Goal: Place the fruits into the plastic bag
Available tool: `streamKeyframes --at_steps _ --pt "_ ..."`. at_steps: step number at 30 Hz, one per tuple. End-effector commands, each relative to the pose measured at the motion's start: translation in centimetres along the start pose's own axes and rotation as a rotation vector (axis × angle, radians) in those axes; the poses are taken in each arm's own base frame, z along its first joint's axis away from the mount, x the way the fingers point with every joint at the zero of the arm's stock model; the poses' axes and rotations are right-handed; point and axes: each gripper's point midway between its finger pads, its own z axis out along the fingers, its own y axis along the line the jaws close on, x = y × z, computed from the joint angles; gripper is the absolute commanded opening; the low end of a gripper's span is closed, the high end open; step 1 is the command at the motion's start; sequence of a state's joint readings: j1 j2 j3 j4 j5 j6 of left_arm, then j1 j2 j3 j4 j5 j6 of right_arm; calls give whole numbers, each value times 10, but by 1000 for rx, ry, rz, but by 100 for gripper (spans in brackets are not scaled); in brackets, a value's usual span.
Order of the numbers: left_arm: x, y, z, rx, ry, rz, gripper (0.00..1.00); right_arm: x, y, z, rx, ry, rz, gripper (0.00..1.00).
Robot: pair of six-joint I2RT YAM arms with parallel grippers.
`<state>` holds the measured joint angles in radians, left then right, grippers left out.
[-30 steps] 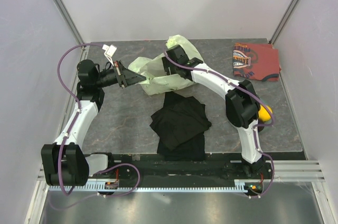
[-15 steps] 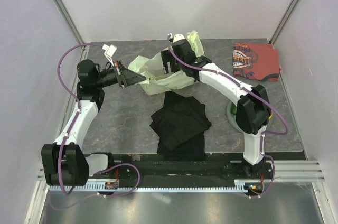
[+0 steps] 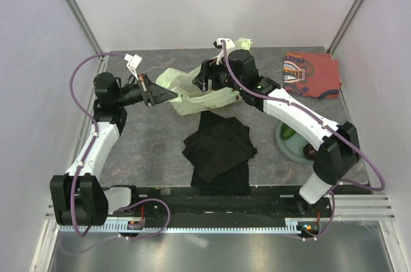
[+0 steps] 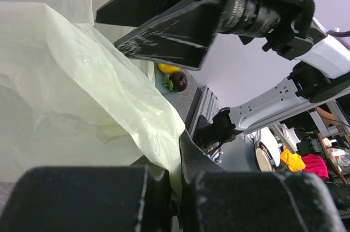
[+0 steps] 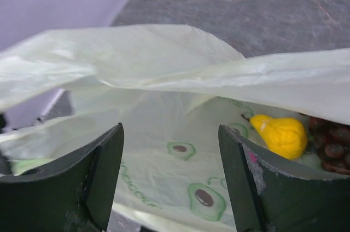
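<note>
Thin, translucent, crinkled plastic bag (image 3: 191,101); matt black cloth (image 3: 218,150); mottled grey table (image 3: 154,150).

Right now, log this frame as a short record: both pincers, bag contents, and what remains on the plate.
left pincer: shut on the plastic bag edge
right pincer: open, empty, over the bag mouth
in bag: yellow fruit, grape bunch
on plate: green fruit, maroon fruit, second yellow fruit
elsewhere: black cloth, red-orange cloth
</note>
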<state>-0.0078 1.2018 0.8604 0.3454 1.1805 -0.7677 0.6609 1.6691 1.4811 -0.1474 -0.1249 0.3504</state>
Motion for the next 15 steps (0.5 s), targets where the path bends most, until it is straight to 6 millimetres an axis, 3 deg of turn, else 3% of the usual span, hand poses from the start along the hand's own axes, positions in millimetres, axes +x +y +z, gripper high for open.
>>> streamKeyframes --at_steps 1,7,10,15 --pt "-7 -5 0 13 -8 63 2 -46 44 -29 -177 -139 11 77" --pt "-7 -5 0 11 -9 61 2 -59 81 -63 -357 -168 5 77" --pt "-7 -6 0 13 -9 64 2 -67 86 -82 -369 -197 -3 77" --pt "-7 -5 0 12 -9 63 1 -69 67 -106 -237 -208 -39 77"
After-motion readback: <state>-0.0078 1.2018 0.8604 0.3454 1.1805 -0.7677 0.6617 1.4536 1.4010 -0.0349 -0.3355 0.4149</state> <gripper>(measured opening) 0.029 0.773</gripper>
